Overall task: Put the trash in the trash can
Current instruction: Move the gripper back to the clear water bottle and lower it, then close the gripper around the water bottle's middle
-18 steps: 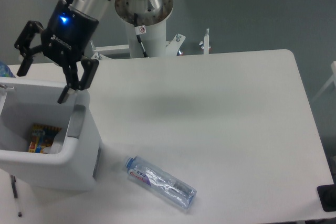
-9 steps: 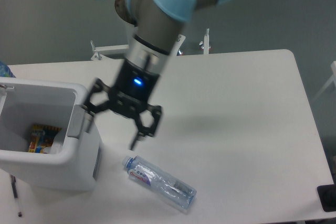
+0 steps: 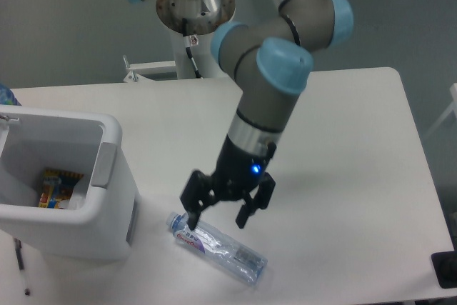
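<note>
Swinging away from the trash can [image 3: 107, 198] at lower left, the gripper [image 3: 218, 218] now hangs low at bottom centre, fingers spread wide just over the bottle [image 3: 218, 248]. That bottle lies on its side on the white table [image 3: 343, 148], cap toward the bin. Colourful wrappers [image 3: 56, 185] sit inside the bin.

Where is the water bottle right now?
The water bottle lies on its side near the table's front edge, right of the trash can, under the open gripper.
</note>
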Motion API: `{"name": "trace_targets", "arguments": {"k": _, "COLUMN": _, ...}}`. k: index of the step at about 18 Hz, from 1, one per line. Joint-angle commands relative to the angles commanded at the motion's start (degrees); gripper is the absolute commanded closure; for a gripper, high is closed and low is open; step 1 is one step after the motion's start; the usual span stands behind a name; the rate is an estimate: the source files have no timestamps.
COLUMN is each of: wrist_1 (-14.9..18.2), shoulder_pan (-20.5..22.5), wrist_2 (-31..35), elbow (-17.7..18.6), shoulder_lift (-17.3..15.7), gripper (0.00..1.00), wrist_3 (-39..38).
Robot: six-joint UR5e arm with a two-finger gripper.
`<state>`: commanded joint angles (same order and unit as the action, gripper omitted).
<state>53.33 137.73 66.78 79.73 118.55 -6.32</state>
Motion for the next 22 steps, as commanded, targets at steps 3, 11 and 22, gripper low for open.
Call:
{"name": "trace_targets", "arguments": {"k": 3, "wrist_1": 5.1, "shoulder_pan": -1.2, "wrist_2": 4.1, "elbow": -1.9, "shoulder_lift": 2.6, "gripper": 0.0, "wrist_3": -1.3}}
{"name": "trace_targets", "arguments": {"k": 11, "wrist_1": 8.6, "shoulder_pan": -3.3, "wrist_2": 14.9, "elbow": -7.8, "shoulder_lift": 9.8, "gripper": 0.0, "wrist_3": -11.8}}
{"name": "trace_targets", "arguments": {"k": 22, "wrist_1": 13.2, "shoulder_pan": -4.5, "wrist_2": 23.1, "elbow": -12.8, "shoulder_lift": 16.4, "gripper": 0.0, "wrist_3": -19.3}}
